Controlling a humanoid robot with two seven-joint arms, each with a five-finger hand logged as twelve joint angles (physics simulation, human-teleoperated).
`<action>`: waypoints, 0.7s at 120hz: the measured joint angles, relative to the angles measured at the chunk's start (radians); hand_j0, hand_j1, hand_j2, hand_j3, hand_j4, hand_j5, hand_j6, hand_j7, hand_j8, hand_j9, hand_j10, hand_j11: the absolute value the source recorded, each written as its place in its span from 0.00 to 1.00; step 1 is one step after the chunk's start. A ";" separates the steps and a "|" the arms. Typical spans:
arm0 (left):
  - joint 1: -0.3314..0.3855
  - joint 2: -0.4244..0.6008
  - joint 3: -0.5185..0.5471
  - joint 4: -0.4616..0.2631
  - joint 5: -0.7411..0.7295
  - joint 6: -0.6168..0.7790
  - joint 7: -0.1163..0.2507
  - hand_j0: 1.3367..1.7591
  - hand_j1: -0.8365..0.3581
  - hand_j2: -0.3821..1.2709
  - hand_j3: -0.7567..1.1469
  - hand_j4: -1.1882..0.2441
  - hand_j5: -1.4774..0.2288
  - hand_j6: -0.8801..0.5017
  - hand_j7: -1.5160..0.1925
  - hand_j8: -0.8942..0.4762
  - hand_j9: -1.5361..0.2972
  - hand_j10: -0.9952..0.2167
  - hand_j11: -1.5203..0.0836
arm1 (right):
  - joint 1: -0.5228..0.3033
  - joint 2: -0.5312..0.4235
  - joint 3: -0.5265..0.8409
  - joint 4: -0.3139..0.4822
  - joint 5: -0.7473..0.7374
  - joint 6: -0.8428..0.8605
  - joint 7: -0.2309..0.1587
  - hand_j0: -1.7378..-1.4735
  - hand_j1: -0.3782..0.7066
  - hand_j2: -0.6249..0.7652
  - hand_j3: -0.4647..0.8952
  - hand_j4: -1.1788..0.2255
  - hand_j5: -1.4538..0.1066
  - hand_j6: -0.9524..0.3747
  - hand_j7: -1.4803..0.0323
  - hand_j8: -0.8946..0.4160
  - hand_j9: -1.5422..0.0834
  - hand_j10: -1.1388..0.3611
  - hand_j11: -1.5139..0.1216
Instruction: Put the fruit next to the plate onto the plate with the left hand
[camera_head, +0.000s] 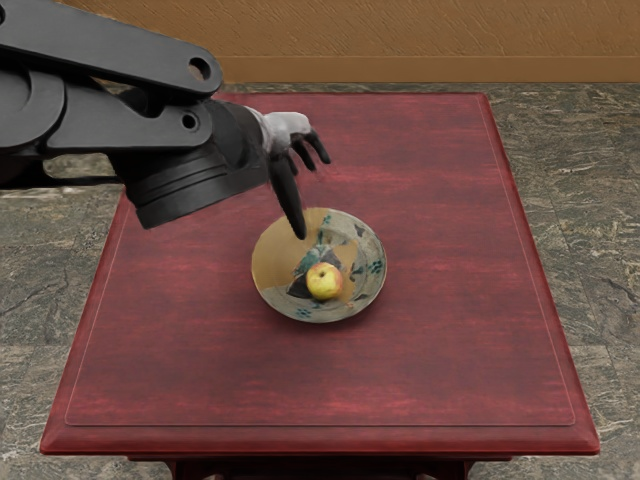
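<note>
Left arm (100, 110) cut by edge — covers table (450, 200) corner; robot hand (287, 140) finger overlaps plate (378, 268) rim.

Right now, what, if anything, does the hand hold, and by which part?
Nothing: the left hand is open, fingers spread; the apple lies free on the plate.

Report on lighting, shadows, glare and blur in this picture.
Head view: even, soft light, no glare on the table; everything sharp, from the open left hand to the apple; dark patches beside the apple on the plate may be shadow or pattern, cannot tell; no visible distortion.
</note>
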 joint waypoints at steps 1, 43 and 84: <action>-0.001 0.017 0.000 0.004 0.000 -0.014 0.000 0.76 0.68 0.31 0.40 0.61 0.62 0.43 0.64 0.44 0.61 0.56 0.69 | 0.000 0.000 0.000 0.000 0.000 0.000 0.000 0.30 0.07 0.44 0.34 0.81 0.90 0.69 0.95 0.65 0.92 0.73 0.90; 0.438 0.575 -0.350 0.173 -0.046 -0.762 -0.108 0.76 0.73 0.27 0.40 0.65 0.66 0.45 0.69 0.46 0.65 0.60 0.73 | 0.000 0.000 0.000 0.000 0.000 0.000 0.000 0.30 0.07 0.44 0.34 0.81 0.90 0.69 0.95 0.65 0.92 0.73 0.90; 0.713 0.640 -0.562 0.348 -0.175 -0.979 -0.135 0.76 0.74 0.26 0.40 0.65 0.67 0.46 0.70 0.47 0.66 0.61 0.74 | 0.000 0.000 0.000 0.000 0.000 0.000 0.000 0.30 0.07 0.44 0.34 0.81 0.90 0.69 0.95 0.65 0.92 0.73 0.90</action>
